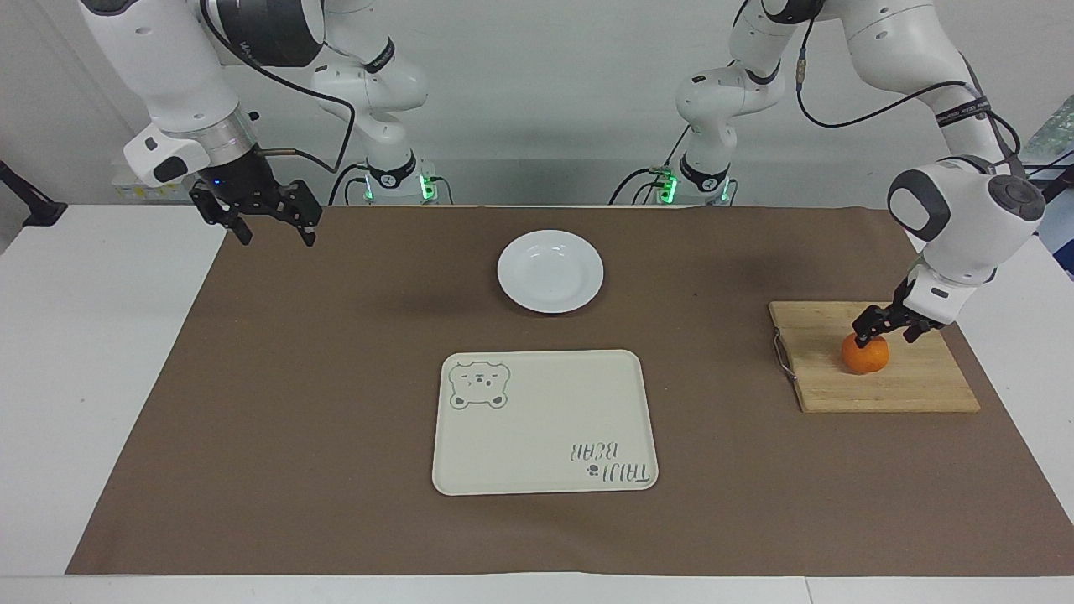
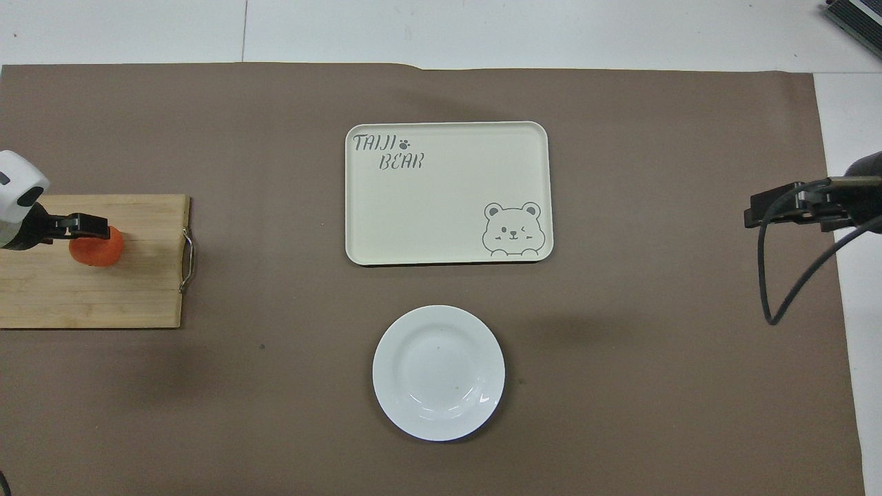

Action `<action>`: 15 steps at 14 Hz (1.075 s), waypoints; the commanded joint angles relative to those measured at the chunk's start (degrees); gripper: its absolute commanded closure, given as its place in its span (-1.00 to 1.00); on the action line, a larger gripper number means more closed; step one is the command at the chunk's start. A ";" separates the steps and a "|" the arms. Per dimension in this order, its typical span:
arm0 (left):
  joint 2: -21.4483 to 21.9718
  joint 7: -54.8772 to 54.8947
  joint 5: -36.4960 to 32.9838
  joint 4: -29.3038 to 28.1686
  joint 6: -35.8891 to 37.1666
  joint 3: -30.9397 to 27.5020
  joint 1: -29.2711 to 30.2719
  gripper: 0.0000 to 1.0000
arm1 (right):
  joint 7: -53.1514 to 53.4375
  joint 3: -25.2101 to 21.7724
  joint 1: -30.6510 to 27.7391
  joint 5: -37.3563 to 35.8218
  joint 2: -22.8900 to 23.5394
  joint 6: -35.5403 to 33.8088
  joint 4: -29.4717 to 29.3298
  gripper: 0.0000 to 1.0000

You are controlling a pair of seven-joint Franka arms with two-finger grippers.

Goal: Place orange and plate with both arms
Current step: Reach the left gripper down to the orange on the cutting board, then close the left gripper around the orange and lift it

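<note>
Left gripper (image 1: 884, 332) is seen spread around the orange (image 1: 865, 356); nothing is gripped.

Right gripper (image 1: 270, 227) waits, spread.

Left gripper (image 1: 883, 329) open at orange (image 1: 866, 356) on board (image 1: 914, 382), right gripper (image 1: 267, 226) waiting

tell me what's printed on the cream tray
A grey winking bear and "TAIJI BEAR" lettering on the tray, best seen in the overhead view.

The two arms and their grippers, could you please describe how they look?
Both arms are white and jointed, with grey-black joint caps and black cables along them. The right arm has a silver wrist ring. The left gripper and right gripper are black and two-fingered. Green lights glow at both bases.
</note>
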State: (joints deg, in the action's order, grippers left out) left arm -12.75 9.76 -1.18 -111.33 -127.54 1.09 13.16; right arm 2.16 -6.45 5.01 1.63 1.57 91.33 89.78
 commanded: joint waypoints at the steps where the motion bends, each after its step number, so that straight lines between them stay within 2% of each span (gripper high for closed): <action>1: 0.53 -0.26 -0.75 -1.43 -1.30 -0.21 -0.41 -1.00 | 1.18 0.38 -0.35 -0.84 0.27 -0.89 -0.92 -1.00; 8: 0.10 -0.44 -0.75 -5.21 -5.17 -0.21 -0.41 -1.00 | 1.18 0.38 -0.35 -0.84 0.27 -0.89 -0.92 -1.00; 15: -0.25 -0.09 -0.75 -5.65 -5.69 -0.12 -0.33 -1.00 | 1.18 0.38 -0.35 -0.84 0.27 -0.89 -0.92 -1.00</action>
State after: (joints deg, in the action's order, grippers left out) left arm -13.47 9.75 -1.18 -115.61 -131.30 1.21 13.13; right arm 2.16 -6.45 5.01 1.63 1.57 91.33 89.78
